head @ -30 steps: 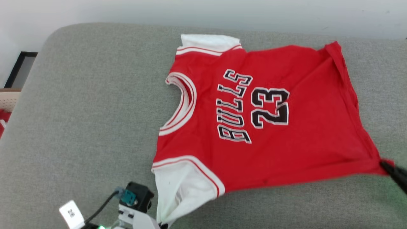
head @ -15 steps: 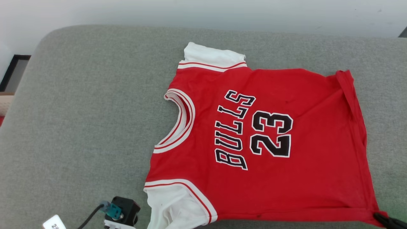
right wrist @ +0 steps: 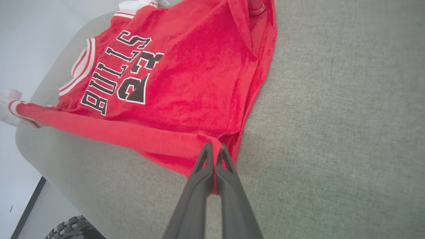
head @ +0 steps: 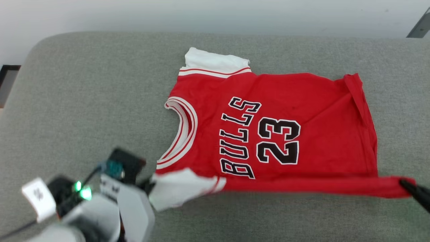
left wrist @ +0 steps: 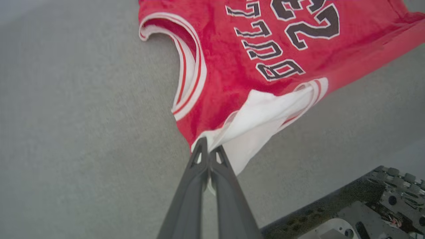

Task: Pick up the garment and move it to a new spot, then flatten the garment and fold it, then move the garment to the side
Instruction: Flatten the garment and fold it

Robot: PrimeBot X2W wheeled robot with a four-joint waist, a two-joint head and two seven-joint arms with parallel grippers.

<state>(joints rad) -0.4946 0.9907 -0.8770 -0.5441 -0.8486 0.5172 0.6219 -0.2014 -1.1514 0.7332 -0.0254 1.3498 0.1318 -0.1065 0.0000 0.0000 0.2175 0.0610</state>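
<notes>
The garment (head: 302, 114) is a red jersey with white sleeves and black "BULLS 23" lettering, spread on the grey cushion (head: 84, 111). Its near edge is lifted and rolled over toward the lettering. My left gripper (left wrist: 208, 150) is shut on the near white sleeve (head: 181, 188), at the lower left of the head view. My right gripper (right wrist: 214, 149) is shut on the near red hem corner (head: 393, 186), its dark fingers (head: 418, 195) at the right edge of the head view. In the right wrist view the lifted edge (right wrist: 109, 131) stretches taut between both grips.
The grey cushion stretches wide to the left and in front of the jersey. Pale floor (head: 215, 13) lies beyond its far edge. A dark frame (head: 6, 75) stands off the cushion's left end, and the robot's base (left wrist: 358, 205) sits below its near side.
Both grippers have raised the jersey's near edge and carried it over toward the lettering, so the near strip now folds over. The left arm has come far into the head view. The camera shifted too.
</notes>
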